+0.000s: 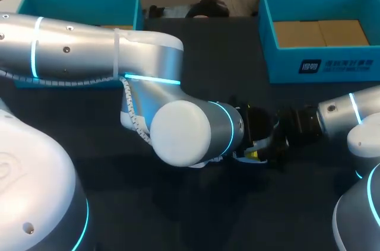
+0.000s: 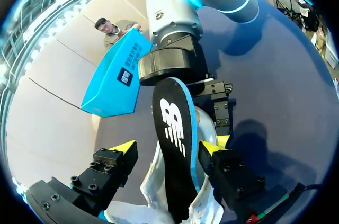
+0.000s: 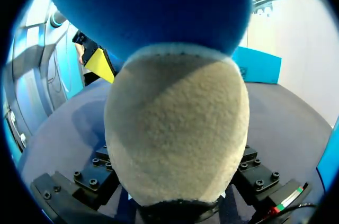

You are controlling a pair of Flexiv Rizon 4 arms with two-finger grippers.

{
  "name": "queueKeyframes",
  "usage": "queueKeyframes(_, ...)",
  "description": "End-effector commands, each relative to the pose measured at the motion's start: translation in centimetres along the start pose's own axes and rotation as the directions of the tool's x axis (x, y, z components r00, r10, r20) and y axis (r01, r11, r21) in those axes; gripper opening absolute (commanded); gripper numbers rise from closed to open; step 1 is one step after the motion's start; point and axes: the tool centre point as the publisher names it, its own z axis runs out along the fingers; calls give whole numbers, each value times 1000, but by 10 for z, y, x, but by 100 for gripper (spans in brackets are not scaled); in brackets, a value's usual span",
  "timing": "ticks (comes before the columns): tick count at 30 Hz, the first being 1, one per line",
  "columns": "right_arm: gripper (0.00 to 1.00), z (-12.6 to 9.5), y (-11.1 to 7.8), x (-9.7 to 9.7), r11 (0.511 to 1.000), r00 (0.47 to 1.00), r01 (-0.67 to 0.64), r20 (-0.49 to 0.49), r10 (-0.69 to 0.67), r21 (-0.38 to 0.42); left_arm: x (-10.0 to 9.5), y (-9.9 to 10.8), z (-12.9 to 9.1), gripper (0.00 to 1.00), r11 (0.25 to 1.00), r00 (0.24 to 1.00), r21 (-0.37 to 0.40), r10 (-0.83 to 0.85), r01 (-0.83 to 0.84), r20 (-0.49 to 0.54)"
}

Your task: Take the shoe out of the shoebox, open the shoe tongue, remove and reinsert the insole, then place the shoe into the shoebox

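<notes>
In the left wrist view the black insole [image 2: 175, 144], blue at its edge, stands up out of the white shoe [image 2: 156, 192]. My left gripper [image 2: 168, 150] is open around both, with one fingertip [image 2: 124, 149] clearly off them. My right gripper [image 1: 274, 141] meets it at mid-table, one of its fingers [image 2: 221, 108] lying along the shoe's side. In the right wrist view the cream shoe [image 3: 177, 128] fills the space between the finger bases and hides the tips, under the insole's blue underside [image 3: 153, 7]. In the head view my left arm hides most of the shoe [image 1: 242, 156].
A teal shoebox [image 1: 320, 64] with cardboard inside stands at the back right. A second teal box [image 1: 77, 2] sits at the back left, partly behind my left arm. A person stays beyond the table's far edge.
</notes>
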Motion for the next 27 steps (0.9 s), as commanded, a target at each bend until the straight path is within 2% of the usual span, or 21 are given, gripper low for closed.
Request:
queueKeyframes(1,0,1,0,1,1000,1000,0,2,0,3,1,4,7,67,1000,1000,7,-14,14,4)
queueKeyframes(10,0,1,0,1,1000,1000,0,2,0,3,4,6,12,49,999,999,7,-33,33,27)
queueKeyframes(17,0,1,0,1,1000,1000,0,2,0,3,7,7,17,42,999,999,3,-46,46,21)
queueKeyframes(18,0,1,0,1,1000,1000,0,2,0,3,7,7,17,36,999,999,3,-48,48,20)
queueKeyframes(20,0,1,0,1,1000,1000,0,2,0,3,8,7,15,32,998,998,6,-57,56,21)
queueKeyframes(22,0,1,0,1,1000,1000,0,2,0,3,9,7,15,21,998,998,7,-61,61,19)
queueKeyframes(23,0,1,0,1,1000,1000,0,2,0,3,9,7,15,14,998,998,7,-62,62,19)
queueKeyframes(24,0,1,0,1,1000,1000,0,2,0,3,10,8,15,1,998,998,7,-63,63,18)
queueKeyframes(27,0,1,0,1,1000,1000,0,2,0,3,11,7,16,0,998,998,6,-63,63,-2)
